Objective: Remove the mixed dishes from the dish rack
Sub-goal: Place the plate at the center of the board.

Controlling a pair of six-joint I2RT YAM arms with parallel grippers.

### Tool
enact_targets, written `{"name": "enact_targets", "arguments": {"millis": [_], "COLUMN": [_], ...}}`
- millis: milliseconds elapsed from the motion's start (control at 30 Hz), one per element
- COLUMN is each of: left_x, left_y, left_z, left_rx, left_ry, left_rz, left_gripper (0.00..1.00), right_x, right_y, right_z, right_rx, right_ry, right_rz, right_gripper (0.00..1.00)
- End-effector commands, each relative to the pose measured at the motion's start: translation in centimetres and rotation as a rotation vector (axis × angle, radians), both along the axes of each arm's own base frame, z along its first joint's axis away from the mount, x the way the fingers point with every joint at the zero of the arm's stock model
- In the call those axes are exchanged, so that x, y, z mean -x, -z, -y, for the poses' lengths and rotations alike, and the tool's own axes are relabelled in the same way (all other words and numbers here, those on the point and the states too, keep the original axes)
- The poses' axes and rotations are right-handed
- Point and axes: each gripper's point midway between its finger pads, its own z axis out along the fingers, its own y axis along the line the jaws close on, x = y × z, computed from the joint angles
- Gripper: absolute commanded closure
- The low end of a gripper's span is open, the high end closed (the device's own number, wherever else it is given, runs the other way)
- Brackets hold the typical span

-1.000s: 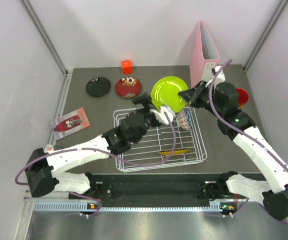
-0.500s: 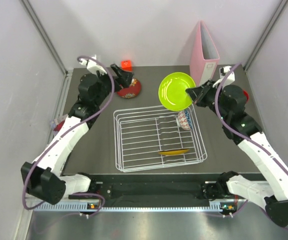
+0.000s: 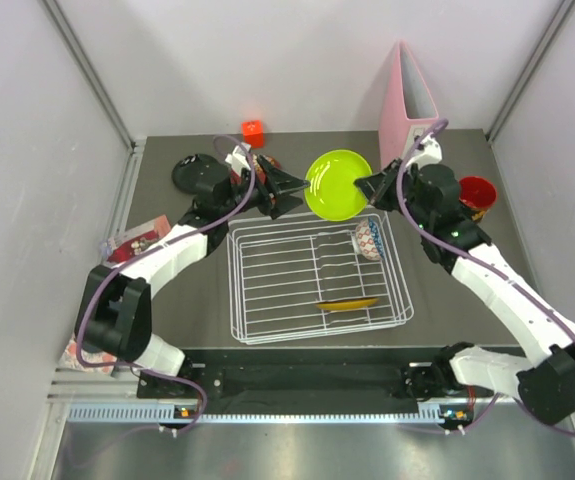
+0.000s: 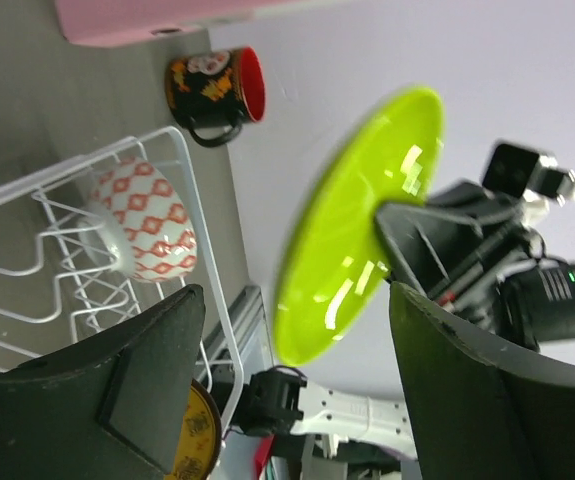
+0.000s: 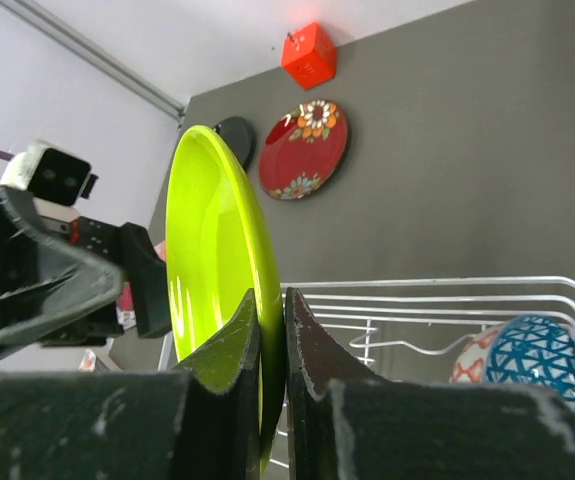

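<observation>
Pinching lime plate (image 3: pixel 339 185), right hand (image 5: pixel 270 300); left hand (image 3: pixel 289 192) masks red plate (image 5: pixel 304 150) overhead.

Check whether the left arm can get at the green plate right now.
Probably yes. The left pincer is open and faces the green plate, with nothing between them; the right pincer grips only its opposite rim.

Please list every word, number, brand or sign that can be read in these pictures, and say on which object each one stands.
No text is legible in any view.
On the card at the table's left edge: printed figures, any writing too small to read.
On the cup: an orange and white pattern, no letters that can be read.
On the pink binder: no readable label.
On the lime green plate: plain, no marks.
</observation>
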Motion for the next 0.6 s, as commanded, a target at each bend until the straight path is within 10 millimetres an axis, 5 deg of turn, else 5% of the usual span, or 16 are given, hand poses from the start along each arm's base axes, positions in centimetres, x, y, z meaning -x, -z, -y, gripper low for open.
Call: {"name": "enact_targets", "arguments": {"millis": [0,300,433,467,533,567], "left_x": [1.9,2.5,2.7,2.7,2.7,2.6], "left_y": [-4.0,-3.4,-3.1,-3.0,-2.7,-2.4], "left_z": [0.5,1.9,2.3,2.5,2.8,3.0], "left_rx": [0.072,0.038,0.028,0.026,0.009,-0.001], "left_ry": [0.067,0.115,0.128,0.131,0.142,0.144], "left_rz": [0.140,0.179,0.196,0.193,0.189,0.180], "left_gripper": [0.23,0.35,0.60,0.80,1.00,1.00], "right_x": [-1.1,-0.6,-0.1,0.1,0.1,0.2], "right_y": [-1.8,-2.7,-2.5,-2.4,-1.7,-1.6], "right_z": [-1.6,-4.4,-5.2,-5.3,-5.4,-5.4], "right_rx": [-0.085,-0.175,-0.188,-0.187,-0.173,-0.167], "right_ry": [-0.051,-0.206,-0.259,-0.270,-0.273,-0.275], "right_rz": [0.053,0.066,0.045,0.042,0.021,0.020], "right_gripper": [1.00,1.00,1.00,1.00,1.00,1.00]}}
